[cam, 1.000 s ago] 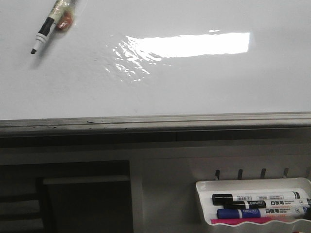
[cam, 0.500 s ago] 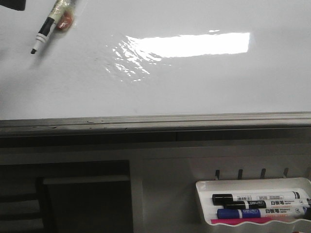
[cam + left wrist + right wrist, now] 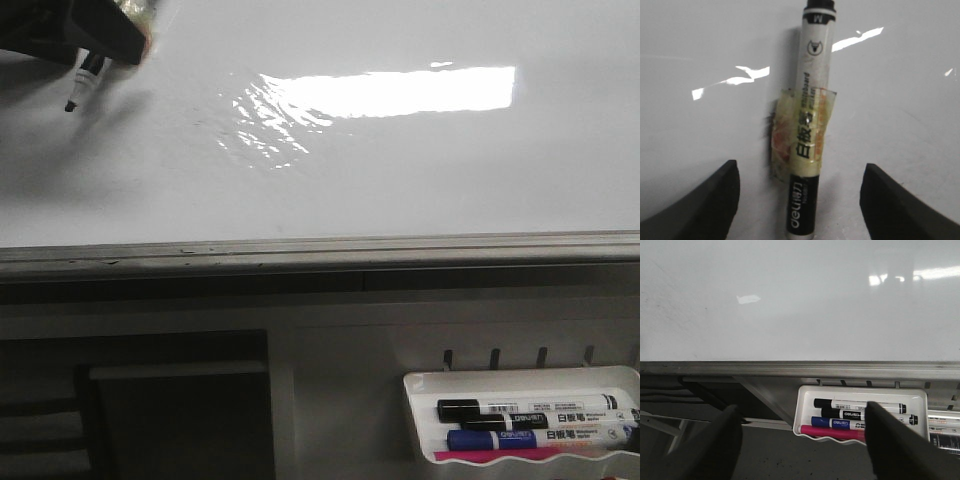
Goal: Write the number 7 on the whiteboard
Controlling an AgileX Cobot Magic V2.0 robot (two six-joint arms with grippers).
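The whiteboard fills the upper front view, glossy, with a bright glare. No number 7 shows on it. A white marker with black ends lies against the board at the top left, tip pointing down-left. My left gripper is a dark shape covering the marker's upper part. In the left wrist view the marker, wrapped in yellowish tape, lies between the open fingers of my left gripper, not touching them. My right gripper is open and empty below the board.
The board's grey metal bottom edge runs across the front view. A white tray at the lower right holds black, blue and pink markers. It also shows in the right wrist view. Dark frame parts lie below left.
My left gripper has come into the front view from the top left and now covers the upper part of the marker. The marker has not moved.
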